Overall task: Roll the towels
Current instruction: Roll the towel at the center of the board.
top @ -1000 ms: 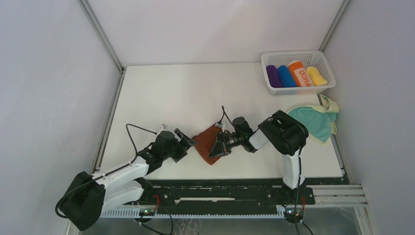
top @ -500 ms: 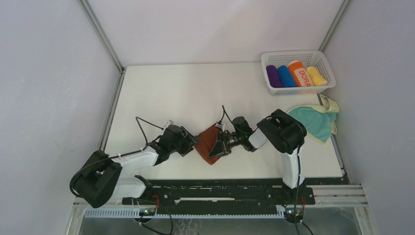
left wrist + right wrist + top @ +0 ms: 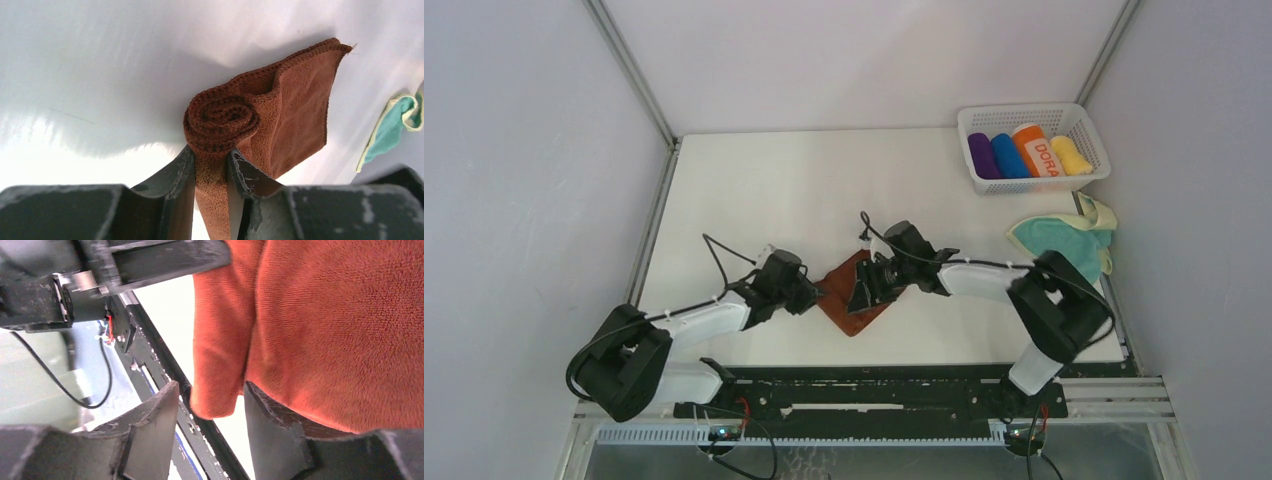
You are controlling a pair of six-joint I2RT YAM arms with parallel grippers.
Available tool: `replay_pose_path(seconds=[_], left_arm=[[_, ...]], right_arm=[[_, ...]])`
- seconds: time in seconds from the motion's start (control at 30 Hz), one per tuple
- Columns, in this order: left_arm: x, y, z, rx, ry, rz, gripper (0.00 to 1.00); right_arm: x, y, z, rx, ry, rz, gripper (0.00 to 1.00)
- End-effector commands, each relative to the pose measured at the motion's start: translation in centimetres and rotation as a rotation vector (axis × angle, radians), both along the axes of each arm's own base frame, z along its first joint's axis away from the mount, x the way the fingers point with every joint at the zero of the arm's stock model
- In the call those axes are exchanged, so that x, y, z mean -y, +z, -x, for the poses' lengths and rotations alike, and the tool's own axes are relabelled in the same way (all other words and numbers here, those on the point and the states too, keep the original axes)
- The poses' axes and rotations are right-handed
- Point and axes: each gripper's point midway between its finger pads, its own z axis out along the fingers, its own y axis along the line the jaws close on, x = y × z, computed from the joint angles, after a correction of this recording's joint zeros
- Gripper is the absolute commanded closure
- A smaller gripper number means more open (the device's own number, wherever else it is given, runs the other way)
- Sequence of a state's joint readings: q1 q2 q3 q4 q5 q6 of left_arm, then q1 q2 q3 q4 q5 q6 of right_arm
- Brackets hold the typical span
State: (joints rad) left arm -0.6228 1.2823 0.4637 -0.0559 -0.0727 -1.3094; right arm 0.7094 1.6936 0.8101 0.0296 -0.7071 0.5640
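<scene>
The rust-brown towel (image 3: pixel 850 316) lies near the table's front, between the two grippers. In the left wrist view its near end is wound into a tight roll (image 3: pixel 220 121), with the rest spread flat behind. My left gripper (image 3: pixel 815 293) (image 3: pixel 210 152) is shut on a fold of cloth just under that roll. My right gripper (image 3: pixel 865 292) (image 3: pixel 211 390) stands open on the towel's right side. A rounded fold of the towel (image 3: pixel 220 340) hangs between its jaws, with a gap to the left finger. The teal towel (image 3: pixel 1064 248) (image 3: pixel 392 134) lies crumpled at the right edge.
A white basket (image 3: pixel 1036 184) at the back right holds purple (image 3: pixel 982 156), blue (image 3: pixel 1009 156), orange (image 3: pixel 1036 150) and yellow (image 3: pixel 1072 156) rolls. The black front rail (image 3: pixel 165 370) runs just beyond the towel in the right wrist view. Frame posts and walls enclose the table.
My left gripper has moved in and shut on the towel's rolled end. My right gripper has let go and opened, and the right arm has risen a little, its elbow swinging out to the right.
</scene>
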Motion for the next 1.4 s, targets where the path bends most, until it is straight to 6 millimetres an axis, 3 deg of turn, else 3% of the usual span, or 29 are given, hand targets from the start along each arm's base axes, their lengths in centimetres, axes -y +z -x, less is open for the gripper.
replay_pose_path(seconds=[0.0, 0.2, 0.37, 0.53, 0.67, 1.0, 1.13, 1.2, 1.37], left_arm=[[-2.1, 0.0, 0.7, -0.053, 0.049, -0.116, 0.71], [-3.6, 0.4, 1.7, -0.096, 0.09, -0.164, 0.7], [-4.1, 0.1, 2.5, -0.138, 0.117, -0.169, 0.7], [-4.4, -0.3, 3.0, -0.169, 0.137, -0.172, 0.69], [-4.4, -0.3, 3.2, -0.178, 0.147, -0.169, 0.69], [-4.4, -0.5, 3.4, -0.197, 0.154, -0.167, 0.69], [-4.4, -0.3, 3.3, -0.194, 0.155, -0.164, 0.66], [-4.4, 0.0, 3.3, -0.183, 0.161, -0.16, 0.6], [-5.1, 1.7, 2.6, -0.089, 0.189, -0.136, 0.33]], right_arm=[[1.9, 2.3, -0.3, 0.342, 0.038, 0.231, 0.48], [1.2, 4.4, 0.0, 0.705, 0.059, 0.405, 0.42], [-1.8, 4.9, 1.7, 0.93, 0.131, 0.443, 0.38], [-4.1, 4.3, 2.8, 1.091, 0.196, 0.479, 0.39], [-5.0, 2.6, 3.4, 1.184, 0.268, 0.533, 0.4], [-4.3, -2.0, 3.4, 1.196, 0.364, 0.678, 0.41], [-3.8, -3.2, 3.1, 1.201, 0.378, 0.733, 0.46], [-3.7, -3.5, 3.0, 1.192, 0.383, 0.738, 0.51], [-4.3, -3.1, 3.7, 1.052, 0.413, 0.609, 0.67]])
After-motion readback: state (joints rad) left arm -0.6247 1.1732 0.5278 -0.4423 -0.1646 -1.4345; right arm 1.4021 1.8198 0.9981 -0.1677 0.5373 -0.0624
